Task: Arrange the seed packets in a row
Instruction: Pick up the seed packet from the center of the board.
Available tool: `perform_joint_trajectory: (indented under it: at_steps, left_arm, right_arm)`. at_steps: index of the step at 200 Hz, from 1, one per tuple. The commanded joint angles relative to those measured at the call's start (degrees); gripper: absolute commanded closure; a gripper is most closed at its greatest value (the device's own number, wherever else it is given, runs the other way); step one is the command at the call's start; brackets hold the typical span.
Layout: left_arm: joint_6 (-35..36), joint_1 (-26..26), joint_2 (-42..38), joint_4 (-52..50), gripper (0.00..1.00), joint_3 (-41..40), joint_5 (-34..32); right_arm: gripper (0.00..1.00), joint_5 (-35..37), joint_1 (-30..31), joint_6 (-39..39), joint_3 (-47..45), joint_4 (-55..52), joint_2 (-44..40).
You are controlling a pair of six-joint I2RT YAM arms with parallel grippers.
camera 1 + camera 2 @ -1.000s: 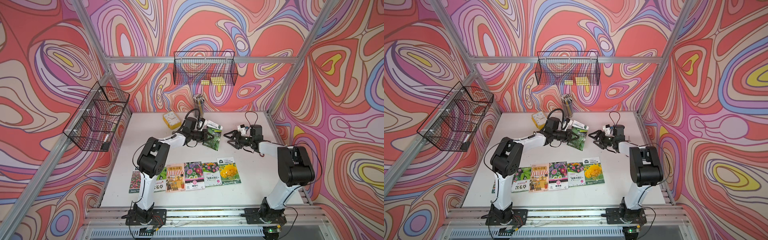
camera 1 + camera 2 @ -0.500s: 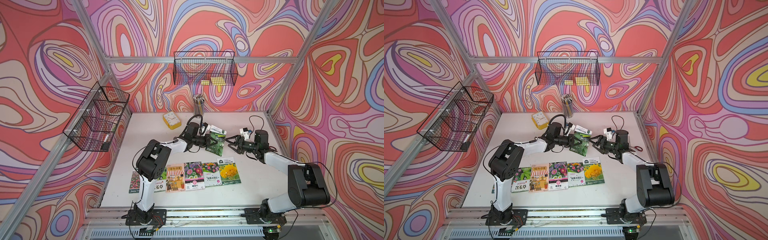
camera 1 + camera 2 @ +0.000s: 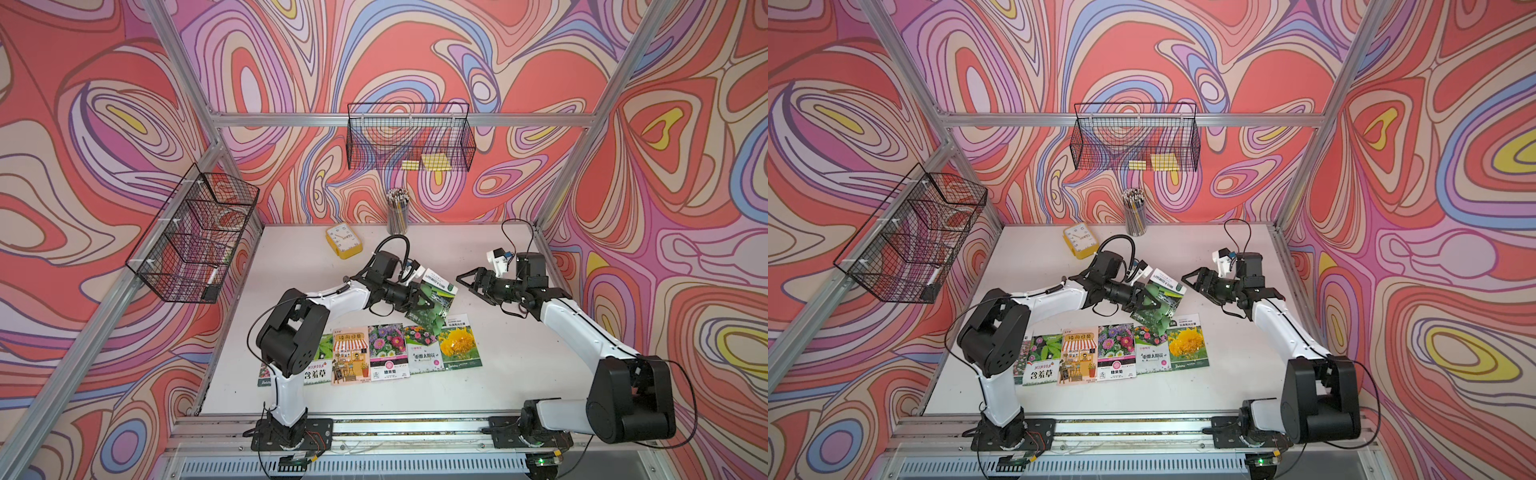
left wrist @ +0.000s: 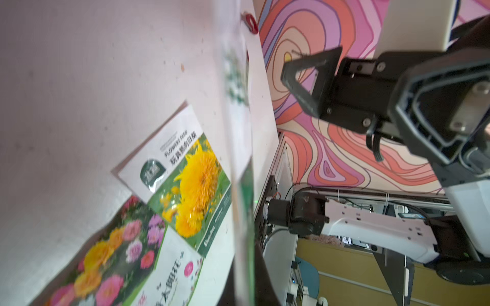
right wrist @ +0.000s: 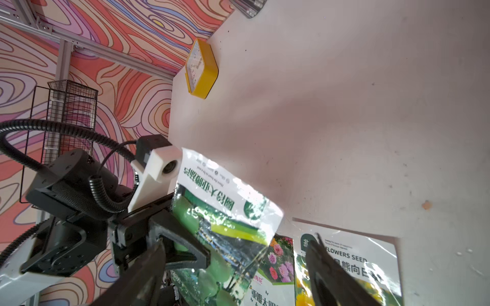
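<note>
leftmost seed packet mostly behind the left arm; held packet blurred, edge-on

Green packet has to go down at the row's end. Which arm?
Right, probably, after taking it from the left. The left pincer is shut on the green packet, which hangs tilted just above the sunflower packet at the row's end. The right pincer is open, empty and apart from it.

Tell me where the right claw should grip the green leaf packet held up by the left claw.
Likely the free white-banded end of the green leaf packet, coming from the robot's right. The left claw pinches its leafy end off the table, so the white end faces the open right claw.
</note>
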Motion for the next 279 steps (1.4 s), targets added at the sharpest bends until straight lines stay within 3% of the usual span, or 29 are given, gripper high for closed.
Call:
perform_joint_trajectory:
  at_steps: [1,27,59,115,138,161,169,182,188,194,199,214,235,253,279]
  left_arm:
    - [7.58,-0.06,-3.91,-9.24,1.0,-2.78,3.53]
    - [5.01,-0.32,-5.96,-3.99,1.0,-5.54,9.0]
    - [5.45,-1.35,-7.16,-3.86,1.0,-5.65,11.16]
    - [5.64,-4.57,-7.08,-4.26,1.0,-5.62,12.78]
    - [5.09,-4.8,-6.38,-4.04,1.0,-5.58,12.35]
    - [5.28,-4.76,-5.38,-5.42,1.0,-4.39,11.38]
    - [5.54,-4.72,-4.99,-6.5,0.88,-3.54,10.97]
    - [5.19,-4.69,-4.29,-7.12,0.65,-2.49,10.16]
    - [5.13,-4.58,-4.11,-7.73,0.46,-1.89,9.43]
    - [5.23,-4.44,-4.01,-8.64,0.18,-1.31,8.3]
    - [5.36,-4.24,-4.0,-9.48,0.02,-0.95,7.15]
    - [2.62,-3.38,-4.79,-7.62,0.01,-1.8,2.4]
    - [-11.42,-3.04,-6.14,8.55,0.01,-8.48,-0.88]
    - [-22.17,-3.77,-7.34,20.8,0.01,-14.03,-5.69]
    - [-31.5,-6.01,-9.32,33.45,0.01,-20.34,-17.23]
  right_arm:
    - [0.16,-4.97,0.32,-1.83,-2.85,-1.08,0.67]
    - [0.17,-11.27,0.46,0.21,-6.16,4.1,0.13]
    - [0.18,-17.24,1.36,5.08,-8.51,11.33,-1.63]
    - [0.27,-18.7,6.06,6.41,-8.7,14.95,1.38]
    - [0.48,-20.12,6.58,7.84,-9.08,17.07,1.52]
    - [0.83,-20.37,6.67,7.78,-8.91,16.05,0.38]
    - [0.99,-20.07,6.66,7.32,-8.72,15.02,-0.05]
    - [1.0,-19.14,6.66,6.32,-8.43,13.12,-0.84]
    - [1.0,-18.42,6.66,5.74,-8.29,12.3,-1.37]
    - [1.0,-17.37,6.66,5.06,-7.96,11.06,-1.83]
    - [1.0,-16.12,6.66,4.16,-7.41,9.57,-2.2]
    - [1.0,-11.31,6.66,2.06,-5.72,5.5,-2.99]
    - [1.0,-1.68,6.6,1.17,-3.03,2.92,-3.88]
    - [1.0,6.62,6.57,3.38,-1.08,5.48,-3.03]
    - [1.0,13.75,6.58,9.0,3.03,12.88,0.82]
